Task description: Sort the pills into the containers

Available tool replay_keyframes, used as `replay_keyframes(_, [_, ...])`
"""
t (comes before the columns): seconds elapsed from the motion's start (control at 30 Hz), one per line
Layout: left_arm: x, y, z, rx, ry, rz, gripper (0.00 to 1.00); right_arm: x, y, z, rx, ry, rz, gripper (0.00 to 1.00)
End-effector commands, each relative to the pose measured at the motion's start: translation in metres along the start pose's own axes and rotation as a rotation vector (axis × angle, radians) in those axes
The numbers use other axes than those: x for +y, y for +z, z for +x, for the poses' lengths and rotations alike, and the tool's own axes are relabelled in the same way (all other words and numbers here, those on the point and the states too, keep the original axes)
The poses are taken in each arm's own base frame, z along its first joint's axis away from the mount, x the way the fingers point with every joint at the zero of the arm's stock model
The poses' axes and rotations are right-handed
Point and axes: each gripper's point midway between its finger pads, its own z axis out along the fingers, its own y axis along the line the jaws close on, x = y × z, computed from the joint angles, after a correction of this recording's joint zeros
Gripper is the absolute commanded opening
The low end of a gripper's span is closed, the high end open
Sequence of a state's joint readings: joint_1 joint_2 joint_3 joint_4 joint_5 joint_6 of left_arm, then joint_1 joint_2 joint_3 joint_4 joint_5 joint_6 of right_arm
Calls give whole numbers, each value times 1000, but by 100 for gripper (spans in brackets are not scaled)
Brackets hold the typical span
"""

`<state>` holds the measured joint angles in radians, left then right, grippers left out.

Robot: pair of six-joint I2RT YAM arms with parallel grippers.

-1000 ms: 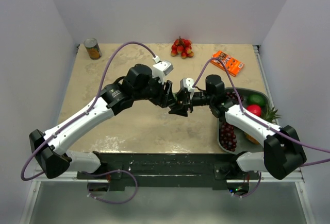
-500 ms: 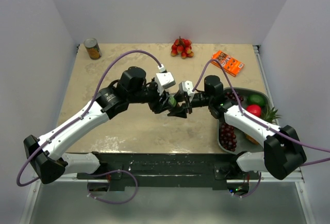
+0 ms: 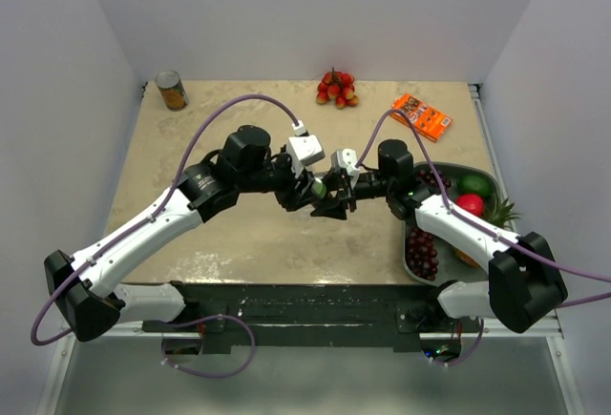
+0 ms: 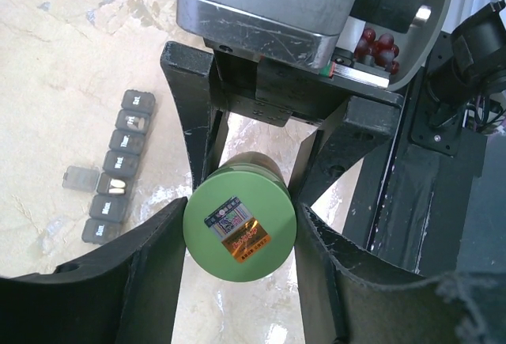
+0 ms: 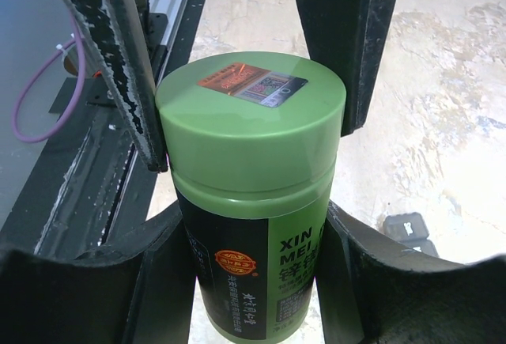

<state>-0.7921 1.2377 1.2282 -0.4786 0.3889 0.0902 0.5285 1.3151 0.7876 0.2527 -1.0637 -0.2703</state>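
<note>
A small green bottle [image 3: 319,189] with a green cap is held in the air between my two grippers, above the middle of the table. My left gripper [image 4: 239,237] is shut on its cap [image 4: 239,225], one finger on each side. My right gripper [image 5: 253,281] is shut on the bottle's dark-labelled body [image 5: 253,281]. The containers [image 4: 118,168], a dark-grey strip of small lidded compartments, lie on the table below. One compartment stands open with its lid [image 4: 79,178] flipped out. An end of the strip shows in the right wrist view [image 5: 407,228]. Pills are in view in the open compartment.
An orange-labelled tin can [image 3: 172,90] stands at the back left. A cluster of red fruit [image 3: 336,88] lies at the back centre and an orange packet [image 3: 421,116] at the back right. A grey tray [image 3: 404,243] with grapes and other fruit sits at the right.
A second ago my left gripper was beside the bottle; it has turned and closed on the cap. The right arm has held the bottle nearly still.
</note>
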Motion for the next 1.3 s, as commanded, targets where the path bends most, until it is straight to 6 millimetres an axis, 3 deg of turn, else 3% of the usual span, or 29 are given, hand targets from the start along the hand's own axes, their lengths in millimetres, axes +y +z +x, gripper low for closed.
replay_keyframes(0.0, [-3, -9, 17, 43, -9, -11, 0, -19, -7, -28, -40, -56, 79, 36])
replay_keyframes(0.07, [6, -13, 23, 55, -42, -53, 0, -19, -8, -28, -41, -59, 83, 58])
replay_keyframes(0.1, [14, -16, 26, 60, -81, -105, 0, -20, -9, -26, -39, -59, 89, 75])
replay_keyframes(0.2, [41, -30, 43, 56, -203, -239, 0, -25, -13, -27, -39, -62, 113, 99])
replay_keyframes(0.33, [89, -59, 74, 44, -367, -430, 0, -32, -22, -30, -42, -66, 150, 99])
replay_keyframes(0.57, [180, -109, 153, 101, -599, -863, 0, -41, -33, -33, -54, -69, 196, 99])
replay_keyframes(0.8, [257, -132, 171, 61, -671, -1079, 0, -41, -33, -32, -58, -68, 198, 99])
replay_keyframes(0.87, [270, -135, 171, 66, -675, -1109, 0, -41, -33, -31, -57, -65, 198, 99])
replay_keyframes(1.0, [298, -141, 190, 123, -703, -1189, 0, -40, -33, -32, -60, -71, 195, 99])
replay_keyframes(1.17, [321, -150, 190, 132, -697, -1242, 0, -41, -34, -32, -60, -74, 197, 99])
replay_keyframes(1.27, [327, -149, 198, 156, -728, -1231, 25, -41, -34, -31, -57, -71, 198, 99])
